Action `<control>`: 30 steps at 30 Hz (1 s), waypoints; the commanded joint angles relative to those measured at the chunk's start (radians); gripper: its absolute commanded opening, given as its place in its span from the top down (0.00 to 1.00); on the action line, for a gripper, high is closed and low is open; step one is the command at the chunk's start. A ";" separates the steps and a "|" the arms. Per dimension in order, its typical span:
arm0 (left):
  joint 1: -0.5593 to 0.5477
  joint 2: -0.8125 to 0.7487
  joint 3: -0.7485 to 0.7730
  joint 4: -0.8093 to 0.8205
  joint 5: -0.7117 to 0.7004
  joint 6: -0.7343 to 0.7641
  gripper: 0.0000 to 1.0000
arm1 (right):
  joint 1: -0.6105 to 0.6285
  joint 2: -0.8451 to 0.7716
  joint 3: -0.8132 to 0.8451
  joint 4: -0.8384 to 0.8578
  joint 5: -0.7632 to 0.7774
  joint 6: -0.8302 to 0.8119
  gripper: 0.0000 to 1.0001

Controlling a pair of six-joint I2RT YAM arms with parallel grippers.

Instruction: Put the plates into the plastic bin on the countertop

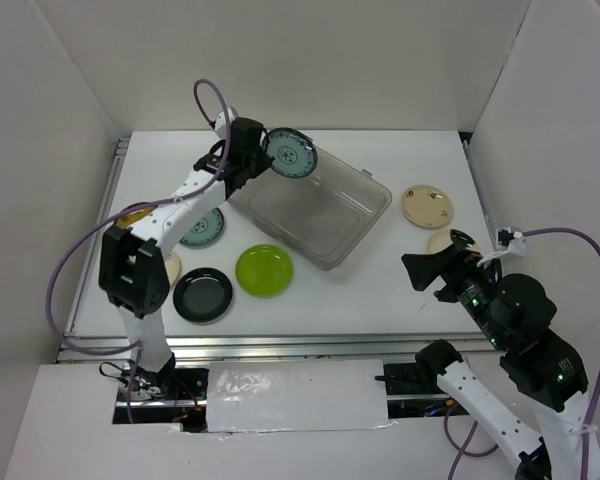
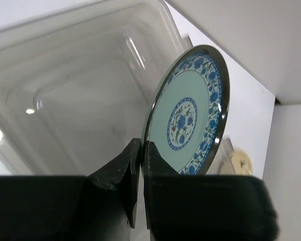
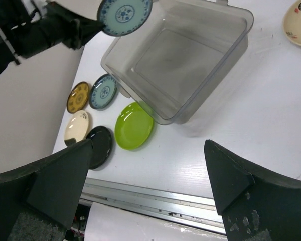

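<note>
My left gripper (image 1: pixel 263 156) is shut on the rim of a teal-patterned plate (image 1: pixel 290 153) and holds it tilted above the far left corner of the clear plastic bin (image 1: pixel 378 212). In the left wrist view the fingers (image 2: pixel 142 145) pinch the plate (image 2: pixel 188 113) over the bin (image 2: pixel 80 100), which holds nothing. My right gripper (image 1: pixel 414 272) is open and empty, above the countertop right of the bin. On the countertop lie a second teal plate (image 1: pixel 202 228), a lime green plate (image 1: pixel 264 270), a black plate (image 1: pixel 203 295) and a cream plate (image 1: pixel 427 206).
A golden-brown plate (image 3: pixel 79 97) and a cream plate (image 3: pixel 76 128) lie at the left, partly hidden by my left arm in the top view. Another cream plate (image 1: pixel 443 240) lies partly under my right gripper. White walls stand on three sides. A metal rail (image 3: pixel 155 198) runs along the front edge.
</note>
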 commanded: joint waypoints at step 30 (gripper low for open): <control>-0.122 -0.387 -0.047 -0.345 -0.068 0.245 0.01 | 0.069 0.028 -0.638 0.793 -0.300 0.301 0.00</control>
